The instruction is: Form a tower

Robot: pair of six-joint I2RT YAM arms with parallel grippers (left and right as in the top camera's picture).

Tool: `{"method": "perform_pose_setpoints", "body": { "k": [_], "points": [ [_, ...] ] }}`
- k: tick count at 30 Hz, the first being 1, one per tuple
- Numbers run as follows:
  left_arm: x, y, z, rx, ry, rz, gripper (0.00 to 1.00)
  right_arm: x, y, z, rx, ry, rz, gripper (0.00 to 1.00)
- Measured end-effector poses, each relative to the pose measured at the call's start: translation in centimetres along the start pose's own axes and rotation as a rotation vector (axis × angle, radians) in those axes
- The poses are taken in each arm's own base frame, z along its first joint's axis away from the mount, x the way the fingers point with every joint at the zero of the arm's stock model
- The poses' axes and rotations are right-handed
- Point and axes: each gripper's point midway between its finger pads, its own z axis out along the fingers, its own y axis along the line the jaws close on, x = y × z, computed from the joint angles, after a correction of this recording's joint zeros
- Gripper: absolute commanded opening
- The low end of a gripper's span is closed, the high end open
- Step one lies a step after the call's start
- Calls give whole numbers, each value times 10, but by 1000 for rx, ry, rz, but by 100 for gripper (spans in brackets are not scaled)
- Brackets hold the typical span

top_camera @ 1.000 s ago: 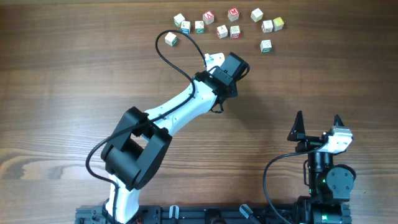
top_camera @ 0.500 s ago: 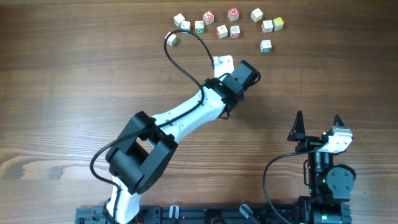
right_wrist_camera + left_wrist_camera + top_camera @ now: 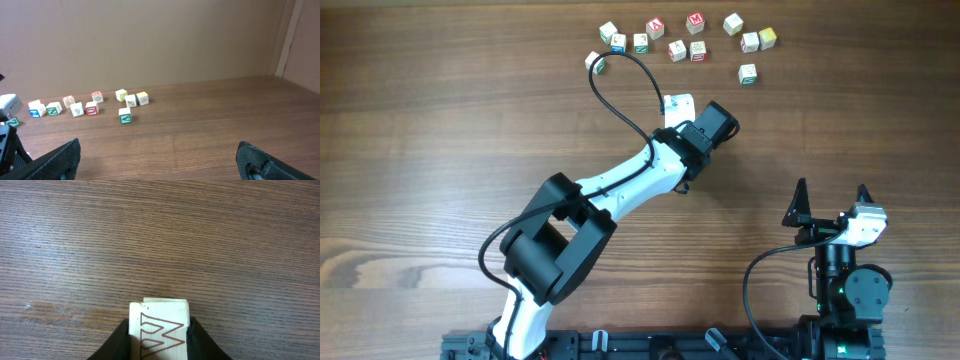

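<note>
On the brown wooden bench (image 3: 420,150), my right tool (image 3: 832,190) stood wide, holding nothing. My left tool (image 3: 159,332) pinched a pale wooden cube with red zigzag lettering (image 3: 160,322), near the loose letter cubes (image 3: 697,50) at the far edge.

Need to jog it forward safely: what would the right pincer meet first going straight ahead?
Likely just bare table, then the brown wall: the right pincer points past the letter cubes, all left of its line, though depth is unclear.
</note>
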Motion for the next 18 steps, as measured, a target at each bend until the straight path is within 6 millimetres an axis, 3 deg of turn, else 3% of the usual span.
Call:
{"method": "perform_pose_setpoints", "body": {
  "k": [3, 9, 14, 18],
  "points": [
    [1, 0, 0, 0, 3, 0, 43, 0, 0, 0, 0, 0, 0, 100],
    [7, 4, 5, -18, 20, 7, 59, 0, 0, 0, 0, 0, 0, 100],
    [5, 1, 5, -8, 11, 3, 89, 0, 0, 0, 0, 0, 0, 100],
    [3, -1, 5, 1, 3, -3, 88, 0, 0, 0, 0, 0, 0, 100]
  ]
}}
